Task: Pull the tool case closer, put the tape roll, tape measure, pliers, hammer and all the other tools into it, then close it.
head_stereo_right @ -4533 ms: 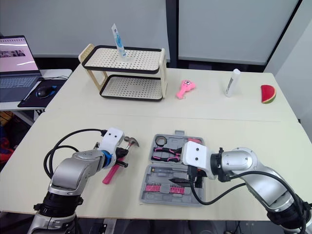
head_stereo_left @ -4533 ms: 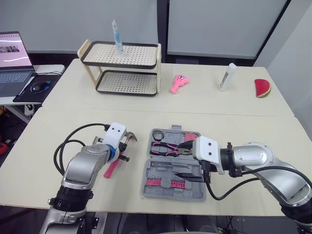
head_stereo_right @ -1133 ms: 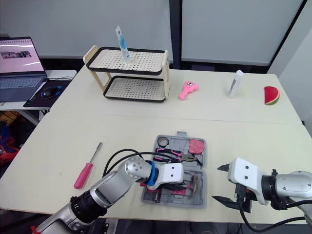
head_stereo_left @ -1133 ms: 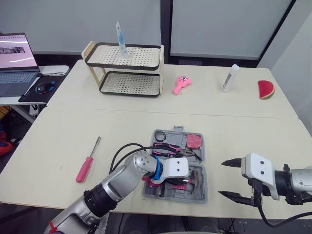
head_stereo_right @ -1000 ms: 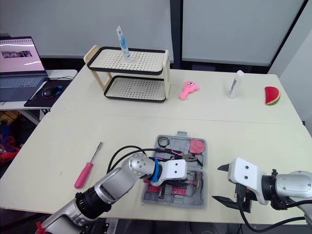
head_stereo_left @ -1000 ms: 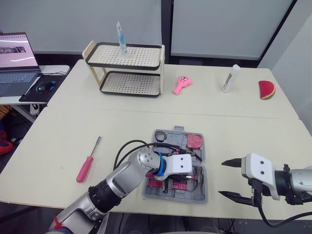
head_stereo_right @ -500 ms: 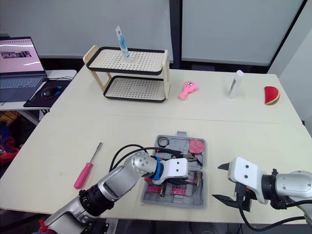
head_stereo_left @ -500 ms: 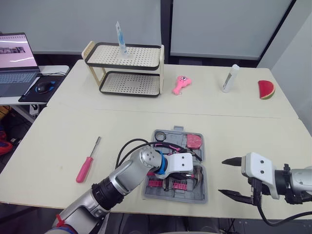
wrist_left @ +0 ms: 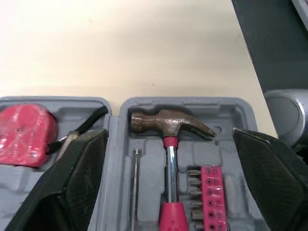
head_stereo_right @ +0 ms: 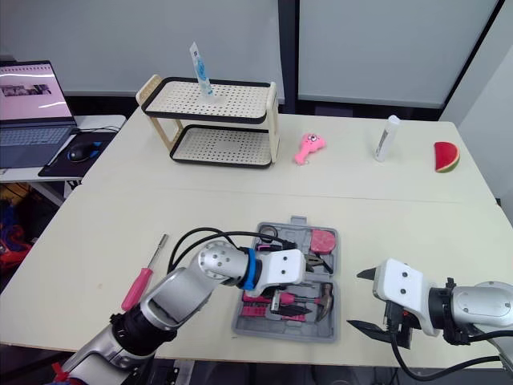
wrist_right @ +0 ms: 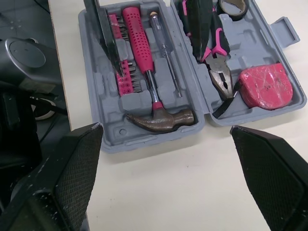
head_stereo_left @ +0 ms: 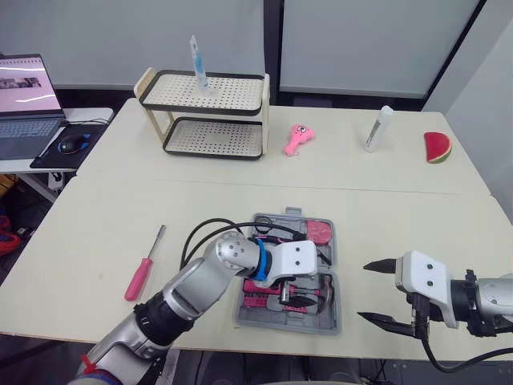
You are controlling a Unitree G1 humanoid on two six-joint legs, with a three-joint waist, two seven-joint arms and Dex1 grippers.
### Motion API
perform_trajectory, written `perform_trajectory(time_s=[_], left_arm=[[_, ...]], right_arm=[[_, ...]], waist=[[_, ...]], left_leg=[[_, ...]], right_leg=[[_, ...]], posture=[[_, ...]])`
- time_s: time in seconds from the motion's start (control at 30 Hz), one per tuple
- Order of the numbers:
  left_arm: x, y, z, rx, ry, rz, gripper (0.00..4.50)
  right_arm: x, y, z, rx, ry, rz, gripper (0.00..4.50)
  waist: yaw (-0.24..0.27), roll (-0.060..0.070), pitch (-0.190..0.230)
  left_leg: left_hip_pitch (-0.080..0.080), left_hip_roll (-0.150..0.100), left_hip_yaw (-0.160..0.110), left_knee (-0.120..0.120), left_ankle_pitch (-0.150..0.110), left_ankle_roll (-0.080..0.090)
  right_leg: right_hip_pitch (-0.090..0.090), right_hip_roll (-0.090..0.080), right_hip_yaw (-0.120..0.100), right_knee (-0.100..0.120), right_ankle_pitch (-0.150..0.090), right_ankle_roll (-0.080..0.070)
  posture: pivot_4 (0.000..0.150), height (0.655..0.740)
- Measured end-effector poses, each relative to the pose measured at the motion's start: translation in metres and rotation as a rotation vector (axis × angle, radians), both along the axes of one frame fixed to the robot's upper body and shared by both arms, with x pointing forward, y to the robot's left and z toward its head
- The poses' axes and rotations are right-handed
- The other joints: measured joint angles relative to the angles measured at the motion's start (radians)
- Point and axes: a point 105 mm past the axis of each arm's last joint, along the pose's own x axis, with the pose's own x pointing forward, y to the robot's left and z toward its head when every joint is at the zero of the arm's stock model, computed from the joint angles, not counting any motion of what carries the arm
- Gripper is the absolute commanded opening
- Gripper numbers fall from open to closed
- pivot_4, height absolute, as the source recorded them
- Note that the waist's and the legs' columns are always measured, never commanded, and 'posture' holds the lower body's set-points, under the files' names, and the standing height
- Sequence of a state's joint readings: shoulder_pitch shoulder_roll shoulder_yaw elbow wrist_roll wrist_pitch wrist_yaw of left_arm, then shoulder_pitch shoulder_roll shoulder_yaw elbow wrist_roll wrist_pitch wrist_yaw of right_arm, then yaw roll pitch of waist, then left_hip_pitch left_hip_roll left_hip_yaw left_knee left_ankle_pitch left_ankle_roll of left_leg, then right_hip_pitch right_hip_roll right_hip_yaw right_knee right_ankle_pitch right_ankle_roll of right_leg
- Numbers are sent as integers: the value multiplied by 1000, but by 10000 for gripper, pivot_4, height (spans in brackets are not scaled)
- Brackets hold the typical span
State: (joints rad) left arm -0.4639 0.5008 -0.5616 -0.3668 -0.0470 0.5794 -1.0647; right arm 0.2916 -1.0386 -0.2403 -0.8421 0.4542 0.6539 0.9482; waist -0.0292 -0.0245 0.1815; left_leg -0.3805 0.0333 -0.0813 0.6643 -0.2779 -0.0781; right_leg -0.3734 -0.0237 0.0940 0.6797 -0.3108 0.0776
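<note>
The grey tool case (head_stereo_left: 330, 322) lies open at the table's front middle. In it are the pink-handled hammer (wrist_left: 171, 124), a bit holder (wrist_left: 211, 192), a thin screwdriver (wrist_right: 166, 53), the pliers (wrist_right: 211, 62), the red tape measure (wrist_right: 266, 85) and the tape roll (wrist_right: 234, 6). My left gripper (head_stereo_left: 294, 297) hovers over the case's near half, open, its fingers either side of the hammer and apart from it. A pink-handled screwdriver (head_stereo_left: 141, 277) lies on the table left of the case. My right gripper (head_stereo_left: 365, 290) stands open to the right of the case, holding nothing.
At the back stand a two-tier rack (head_stereo_left: 207, 112) with a tube on top, a pink toy (head_stereo_left: 296, 138), a white bottle (head_stereo_left: 375, 128) and a watermelon slice (head_stereo_left: 436, 147). A laptop (head_stereo_left: 24, 104) sits on a side desk at far left.
My left gripper has opened and let go of the hammer, which now rests in its slot in the case. The right arm has moved from over the case to its right.
</note>
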Motion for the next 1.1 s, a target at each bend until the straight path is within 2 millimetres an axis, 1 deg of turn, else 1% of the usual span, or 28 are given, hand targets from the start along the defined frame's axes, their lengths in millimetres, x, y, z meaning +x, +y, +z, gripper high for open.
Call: perform_trajectory(time_s=[0.1, 0.23, 0.37, 0.47, 0.7, 0.83, 1.1], left_arm=[[2, 11, 2, -50, -2, -17, 35212], [-2, 33, -19, -11, 54, -46, 22321], [0, 35, -26, -10, 50, -49, 9295], [2, 37, -35, 19, 52, -45, 198], [8, 36, -58, 70, 60, -9, 198], [9, 33, -60, 60, 41, -10, 198], [7, 35, -62, 58, 14, -25, 198]], right_arm=[[1, 2, 0, 4, -5, 1, 45000], [2, 3, 0, 8, -8, 4, 45000], [3, 4, 1, 13, -16, 7, 45000], [3, 4, 1, 13, -16, 7, 45000], [3, 4, 1, 13, -16, 7, 45000], [3, 4, 2, 14, -17, 7, 45000], [3, 4, 1, 17, -7, 5, 45000]], waist=[[0, 0, 0], [0, 0, 0], [3, 0, 0], [2, 0, 0], [2, 0, 0], [2, 0, 0], [2, 1, 0]], left_leg=[[0, 0, 0, 0, 0, 0], [0, 0, 0, -1, 0, 0], [-1, 0, 0, 0, 0, 0], [0, 0, 0, -1, 0, 0], [0, 0, 0, -1, 0, 0], [0, 0, 0, 0, 0, 0], [0, 0, 0, -1, 0, 0]], right_leg=[[0, 0, 0, 0, 0, 0], [0, 0, 0, -1, 0, 0], [0, 0, 0, -1, 0, 0], [0, 0, 0, -1, 0, 0], [0, 0, 0, -1, 0, 0], [0, 0, 0, -1, 0, 0], [1, 0, 0, -1, 0, 0]], posture=[[1500, 7350], [1500, 7350], [1500, 7350], [1500, 7350], [1500, 7350], [1500, 7350], [1500, 7350]])
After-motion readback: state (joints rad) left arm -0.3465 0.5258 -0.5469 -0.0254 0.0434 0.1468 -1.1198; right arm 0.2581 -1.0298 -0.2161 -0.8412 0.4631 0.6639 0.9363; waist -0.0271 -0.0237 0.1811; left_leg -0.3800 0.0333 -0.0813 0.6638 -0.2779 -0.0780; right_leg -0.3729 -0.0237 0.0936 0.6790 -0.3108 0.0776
